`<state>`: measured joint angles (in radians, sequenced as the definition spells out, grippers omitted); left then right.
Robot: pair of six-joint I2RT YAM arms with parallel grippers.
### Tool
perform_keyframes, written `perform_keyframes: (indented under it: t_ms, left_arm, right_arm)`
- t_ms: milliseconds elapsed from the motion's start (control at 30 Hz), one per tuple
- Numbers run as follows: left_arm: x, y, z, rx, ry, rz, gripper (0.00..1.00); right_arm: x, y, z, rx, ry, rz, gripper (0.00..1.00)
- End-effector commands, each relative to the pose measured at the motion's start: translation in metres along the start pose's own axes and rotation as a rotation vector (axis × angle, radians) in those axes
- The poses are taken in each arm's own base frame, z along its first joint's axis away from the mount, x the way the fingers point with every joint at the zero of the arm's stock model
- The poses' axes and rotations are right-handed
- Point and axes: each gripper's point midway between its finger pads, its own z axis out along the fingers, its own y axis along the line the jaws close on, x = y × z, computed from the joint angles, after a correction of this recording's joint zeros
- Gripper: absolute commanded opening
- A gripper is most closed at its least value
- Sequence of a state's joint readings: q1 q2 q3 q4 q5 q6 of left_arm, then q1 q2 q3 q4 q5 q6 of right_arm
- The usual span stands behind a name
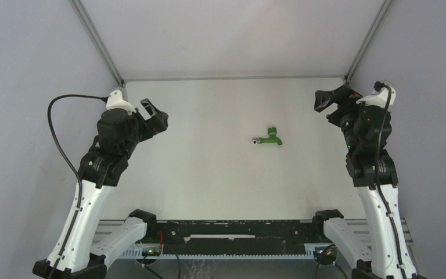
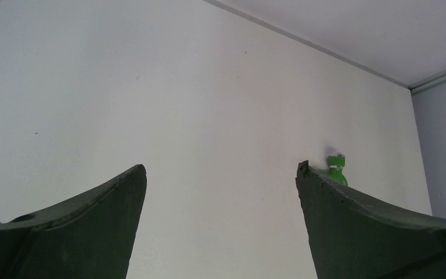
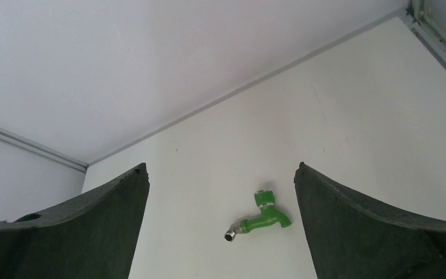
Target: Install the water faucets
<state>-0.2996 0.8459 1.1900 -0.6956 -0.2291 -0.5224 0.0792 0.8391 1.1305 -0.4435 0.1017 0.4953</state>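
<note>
A small bright-green water faucet [image 1: 269, 137] lies on its side on the white table, right of centre, its grey metal fitting [image 1: 256, 140] pointing left. In the right wrist view the faucet [image 3: 261, 217] lies well beyond the fingers, the grey fitting [image 3: 230, 235] at its lower left end. My right gripper [image 1: 323, 104] hangs open and empty at the far right, raised above the table. Over the left side my left gripper [image 1: 158, 118] is open too, with nothing in it. The left wrist view shows only the faucet's knob [image 2: 337, 167] peeking over the right finger.
Grey enclosure walls with metal corner rails [image 1: 99, 42] surround the table. A black rail [image 1: 232, 231] runs along the near edge between the arm bases. A black cable [image 1: 64, 148] loops off the left arm.
</note>
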Motion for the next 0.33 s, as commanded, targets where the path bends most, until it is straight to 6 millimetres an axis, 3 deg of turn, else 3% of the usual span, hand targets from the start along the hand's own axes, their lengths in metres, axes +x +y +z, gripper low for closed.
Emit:
perform_keyframes:
  t_ms: [0, 200, 300]
  left_arm:
    - [-0.011, 0.003, -0.002, -0.01, -0.053, 0.011, 1.0]
    - [-0.014, -0.001, -0.004, 0.004, -0.062, -0.002, 1.0]
    - [-0.01, -0.004, -0.001, 0.022, -0.042, -0.011, 1.0]
  right_arm:
    - [-0.001, 0.002, 0.009, -0.008, -0.009, -0.022, 0.99]
    - [0.003, -0.001, 0.011, 0.007, 0.0, -0.002, 1.0]
    - [0.014, 0.001, 0.019, -0.009, 0.037, 0.025, 0.99]
